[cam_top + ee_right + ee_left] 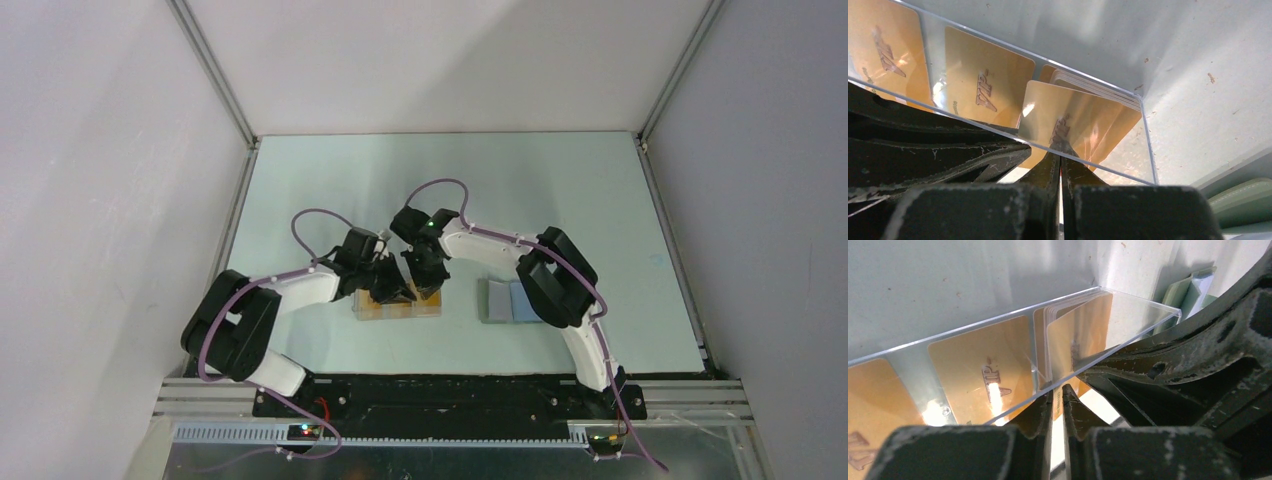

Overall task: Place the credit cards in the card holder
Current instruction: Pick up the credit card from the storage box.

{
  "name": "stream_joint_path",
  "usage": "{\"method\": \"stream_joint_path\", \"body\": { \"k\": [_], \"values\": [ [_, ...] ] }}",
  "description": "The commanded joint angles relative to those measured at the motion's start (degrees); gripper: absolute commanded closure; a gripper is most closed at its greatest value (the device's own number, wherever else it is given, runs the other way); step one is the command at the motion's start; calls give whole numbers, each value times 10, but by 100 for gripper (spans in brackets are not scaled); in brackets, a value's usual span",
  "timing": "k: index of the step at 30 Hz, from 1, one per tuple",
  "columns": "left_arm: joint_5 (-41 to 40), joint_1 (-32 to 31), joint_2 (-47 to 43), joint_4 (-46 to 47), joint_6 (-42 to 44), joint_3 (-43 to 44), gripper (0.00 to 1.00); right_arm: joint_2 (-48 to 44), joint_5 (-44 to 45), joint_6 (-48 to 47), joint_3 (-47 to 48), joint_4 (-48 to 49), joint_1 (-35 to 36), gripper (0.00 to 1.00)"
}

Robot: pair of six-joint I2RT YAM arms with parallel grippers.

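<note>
**The front card shows its face, not its edge, to the right claw**

The front card leans up against the stack of credit cards at the right end of the clear plastic box. More cards stand upright in the box, toward the upper left of the right wrist view. The long side of the leaning card runs from left to right across that view, and its broad printed face is turned to the camera.

The right claw is directly below this card in the picture. Its jaws are pressed nearly together and nothing is visible between them. The tips are at the lower edge of the card, where the near wall of the box crosses. I cannot tell whether they touch the card.

The left claw is also narrow, with only a thin slit, and it holds nothing that I can see. It points at the same wall from the other side.

In my judgement the right claw is the nearer one. To pinch the card it must first open, and the card's edge must come between the jaws.

The card holder lies open on the worktop, near the box on its right in the top view, on the side of the right arm.
</note>
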Motion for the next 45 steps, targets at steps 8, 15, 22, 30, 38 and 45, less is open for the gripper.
{"method": "stream_joint_path", "body": {
  "k": [8, 15, 22, 30, 38, 45],
  "values": [
    [74, -21, -23, 88, -11, 17, 100, -7, -4, 10, -27, 31, -7, 100],
    [67, -21, -32, 88, -15, 4, 100, -54, -10, 5, -25, 25, -15, 100],
    [63, -22, -28, 88, -19, 4, 100, -117, -12, 4, -22, 18, -31, 83],
    [64, -32, 7, 88, -24, 30, 100, -184, -10, 2, -42, 8, -67, 76],
    [43, -47, 32, 83, -32, 42, 83, -221, -14, -4, -77, 13, -100, 75],
    [28, -57, 21, 78, -41, 50, 100, -238, -34, -5, -92, 18, -114, 75]
  ]
}}
